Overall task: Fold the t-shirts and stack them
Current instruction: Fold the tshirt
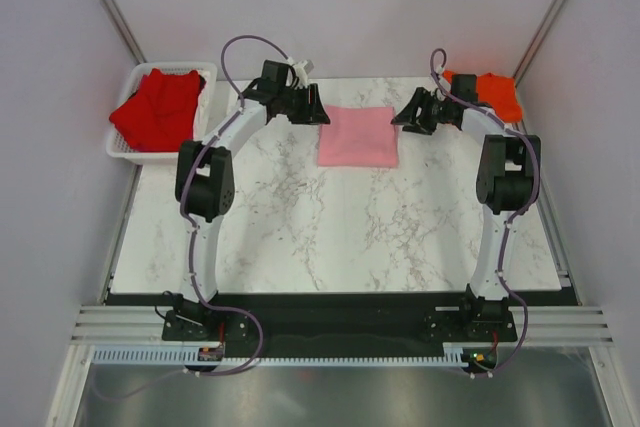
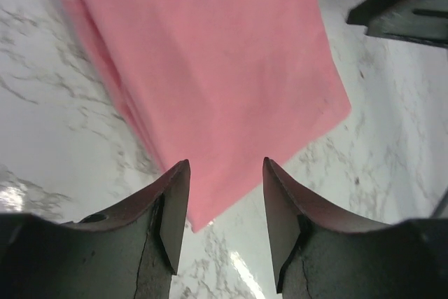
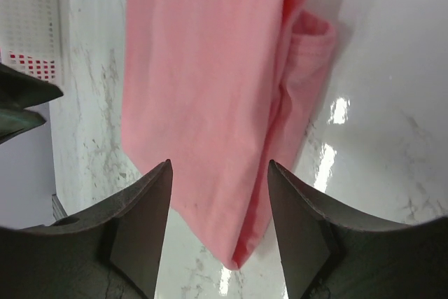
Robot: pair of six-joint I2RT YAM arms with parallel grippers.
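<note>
- The pink shirt (image 1: pixel 358 135) lies folded flat at the far middle of the surface (image 1: pixel 330 237); it looks finished.
- The left claw (image 1: pixel 318 112) and right claw (image 1: pixel 402 117) flank it, fingers apart, gripping nothing.
- The orange shirt (image 1: pixel 495 94) at the far right and the red shirt (image 1: pixel 158 107), heaped in the basket (image 1: pixel 135 155), remain unstacked.

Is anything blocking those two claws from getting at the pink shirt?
Nothing visible does. The left gripper and right gripper stand open on either side of the folded pink t-shirt, and each wrist view shows the cloth right ahead of its open fingers.
</note>
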